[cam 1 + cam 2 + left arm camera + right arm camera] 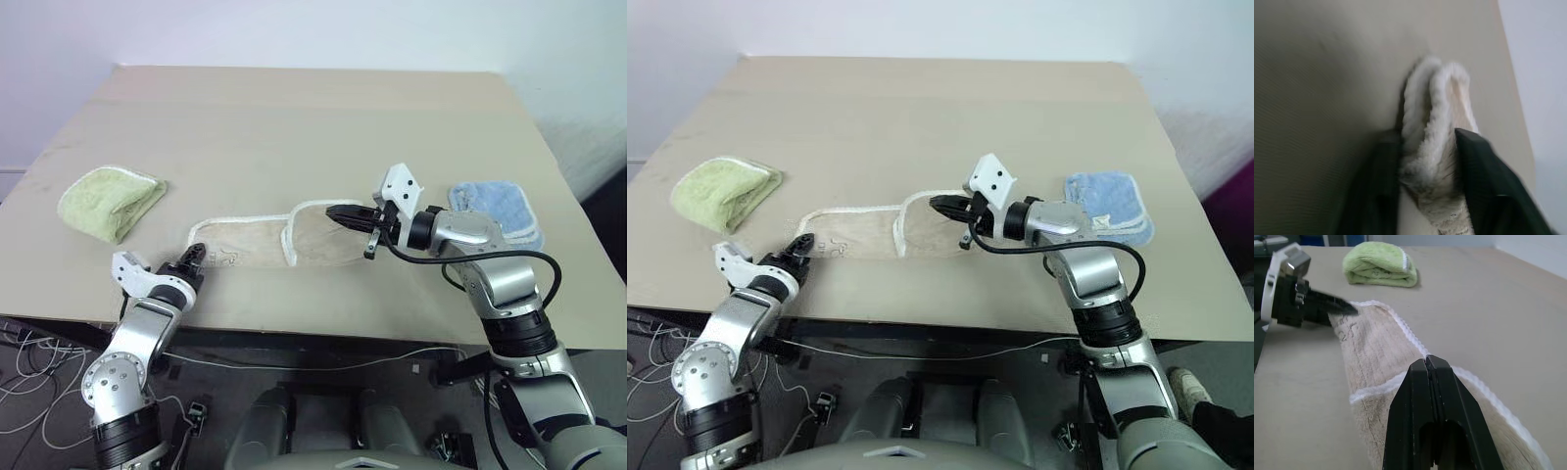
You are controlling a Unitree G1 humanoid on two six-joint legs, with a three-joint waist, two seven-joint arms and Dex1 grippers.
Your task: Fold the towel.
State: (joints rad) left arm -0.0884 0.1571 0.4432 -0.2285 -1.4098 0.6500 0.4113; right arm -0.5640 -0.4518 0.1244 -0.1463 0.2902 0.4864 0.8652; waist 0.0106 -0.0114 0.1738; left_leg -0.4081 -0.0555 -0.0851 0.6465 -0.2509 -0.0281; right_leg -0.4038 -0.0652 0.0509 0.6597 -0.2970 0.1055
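One towel [257,241], two small cloths [111,200]

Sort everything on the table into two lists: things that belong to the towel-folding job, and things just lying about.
Belongs to the job:
towel
left pincer, closing on the towel's corded end
right pincer, shut above the towel

Just lying about:
folded green cloth
blue cloth

Beige towel [265,242] lay partly folded near the table's [313,127] front edge, white corded edging showing, right part doubled over. Left gripper [194,258] sat at the towel's left end, jaws closing on its edging. Right gripper [343,212] hovered over the folded right part, jaws together. Green cloth [111,201] lay by the left edge, blue cloth [498,211] by the right edge.
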